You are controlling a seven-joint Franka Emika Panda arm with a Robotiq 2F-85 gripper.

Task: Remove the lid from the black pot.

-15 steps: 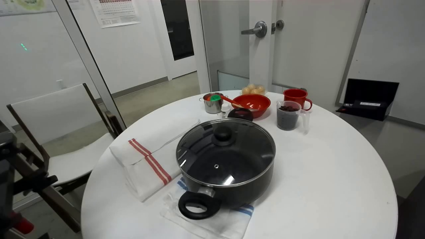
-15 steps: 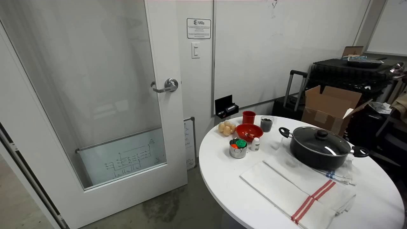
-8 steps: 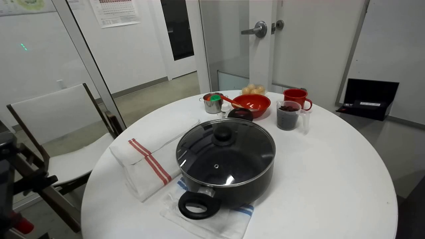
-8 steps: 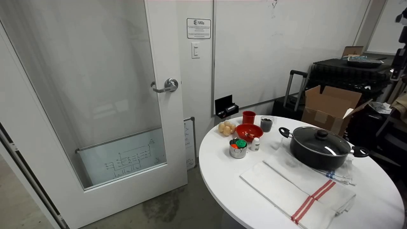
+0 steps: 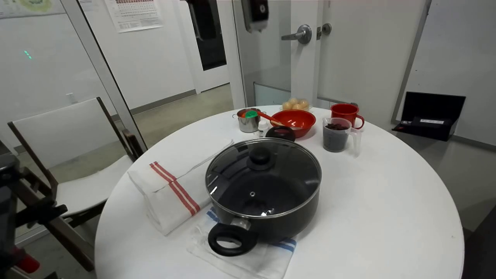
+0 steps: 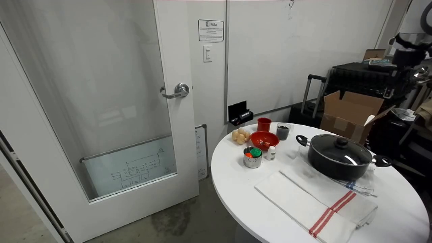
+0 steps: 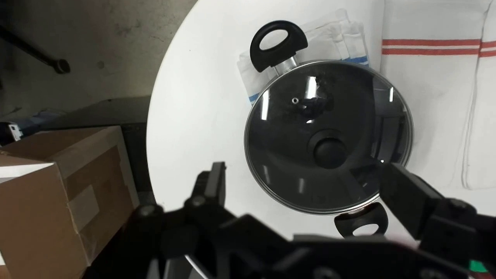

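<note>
The place looks like an office or lab room. Just beside the glass-paned door (image 6: 114, 101) are a printed "Mila" sign (image 6: 211, 33), a light switch (image 6: 208, 53) and a large whiteboard (image 6: 290, 67); a smaller board (image 6: 130, 167) bearing handwriting shows through the door.

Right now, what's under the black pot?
A white blue-striped cloth sticks out from beneath the black pot; how far it runs underneath is hidden by the pot.

Lid (image 5: 267, 178) on pot (image 5: 288, 224), pot on towel (image 5: 263, 261), table (image 5: 387, 209) beneath
</note>
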